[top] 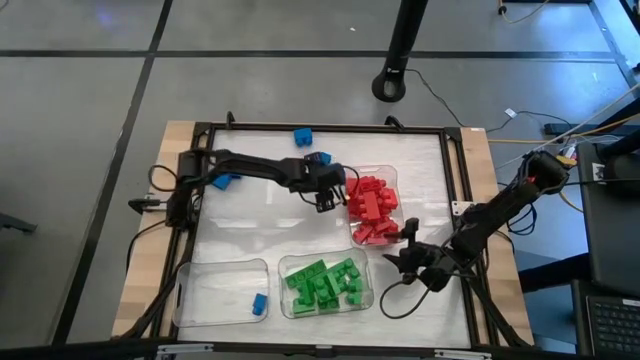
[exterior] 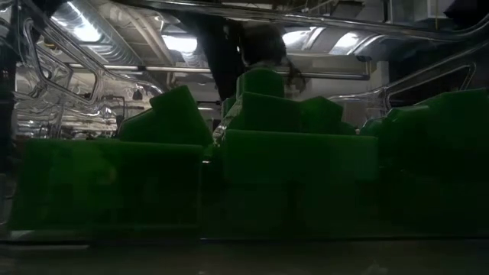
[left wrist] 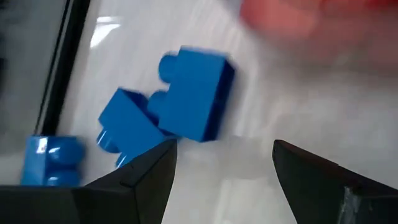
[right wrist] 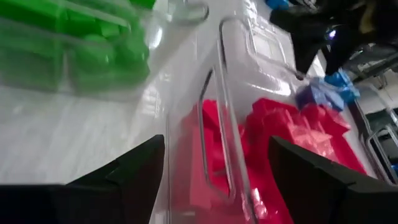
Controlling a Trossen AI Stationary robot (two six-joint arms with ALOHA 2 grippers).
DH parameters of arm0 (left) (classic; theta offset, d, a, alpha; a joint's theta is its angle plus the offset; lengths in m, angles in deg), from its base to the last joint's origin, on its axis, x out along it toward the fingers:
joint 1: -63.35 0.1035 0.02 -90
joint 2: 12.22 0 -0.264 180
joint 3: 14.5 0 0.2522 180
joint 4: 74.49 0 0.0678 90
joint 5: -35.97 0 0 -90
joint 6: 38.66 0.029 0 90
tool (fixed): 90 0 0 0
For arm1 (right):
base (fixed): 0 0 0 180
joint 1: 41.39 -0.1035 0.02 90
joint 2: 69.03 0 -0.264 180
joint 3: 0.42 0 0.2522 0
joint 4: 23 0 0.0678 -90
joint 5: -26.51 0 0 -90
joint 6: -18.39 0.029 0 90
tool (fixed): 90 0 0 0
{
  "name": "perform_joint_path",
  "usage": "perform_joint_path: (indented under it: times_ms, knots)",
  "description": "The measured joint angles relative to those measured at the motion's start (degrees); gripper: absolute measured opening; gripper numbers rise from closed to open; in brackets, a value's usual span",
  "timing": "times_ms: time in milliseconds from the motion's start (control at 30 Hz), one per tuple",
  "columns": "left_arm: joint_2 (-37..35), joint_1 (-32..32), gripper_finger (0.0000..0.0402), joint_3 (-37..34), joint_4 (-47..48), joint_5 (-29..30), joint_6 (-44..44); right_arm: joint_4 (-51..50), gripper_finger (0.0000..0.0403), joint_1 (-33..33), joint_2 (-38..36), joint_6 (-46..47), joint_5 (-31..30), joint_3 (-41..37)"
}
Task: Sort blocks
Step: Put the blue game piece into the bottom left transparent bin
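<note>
Left tool [top: 325,198] open, empty, at frame centre beside the red-brick tray [top: 392,180], over loose blue bricks [left wrist: 196,93] on the table [top: 250,225]. Right tool [top: 405,240] open, empty, right of centre at that tray's lower corner. Green bricks [top: 325,283] in bottom-centre tray; one blue brick [top: 259,304] in bottom-left tray.

We find no readable text here. We see no labels, brand names, numbers or signs on anything in these views.

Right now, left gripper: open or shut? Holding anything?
Open and empty. The left gripper shows bare table between its fingers, with two blue blocks lying just ahead of them, untouched, beside the red tray.
</note>
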Motion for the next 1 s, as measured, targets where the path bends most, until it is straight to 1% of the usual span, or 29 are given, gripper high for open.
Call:
perform_joint_path:
  times_ms: [67, 200, 300, 567, 667, 867, 1000]
  knots:
    - [2.2, 0.0, 0.0255, -0.1, -0.6, 4.0, 1.3, 0.0, 0.0282, 0.0, 0.0, 0.8, -0.1, -1.0]
    - [5.3, 0.0, 0.0255, -0.1, -4.4, 8.8, 5.4, 1.2, 0.0282, 0.0, 0.0, 1.6, -1.1, -2.7]
    - [6.2, -0.1, 0.0255, -0.1, -6.6, 12.6, 8.0, 0.7, 0.0282, 0.0, 0.0, 1.5, -1.5, -3.0]
    - [6.4, 0.4, 0.0255, -0.1, -11.4, 13.4, 10.9, -1.3, 0.0282, 0.0, 0.0, 0.1, -2.2, -3.1]
    - [7.3, 1.5, 0.0255, -0.1, -10.4, 13.4, 10.9, -2.1, 0.0282, 0.0, 0.0, 0.4, -2.3, -3.1]
    - [8.2, 2.7, 0.0254, -0.1, -12.4, 13.5, 12.2, -2.1, 0.0282, 0.0, 0.1, 0.5, -2.4, -3.1]
    - [8.2, 3.3, 0.0235, -0.1, -11.7, 13.4, 12.2, -2.0, 0.0282, 0.0, 0.1, 0.5, -2.5, -3.1]
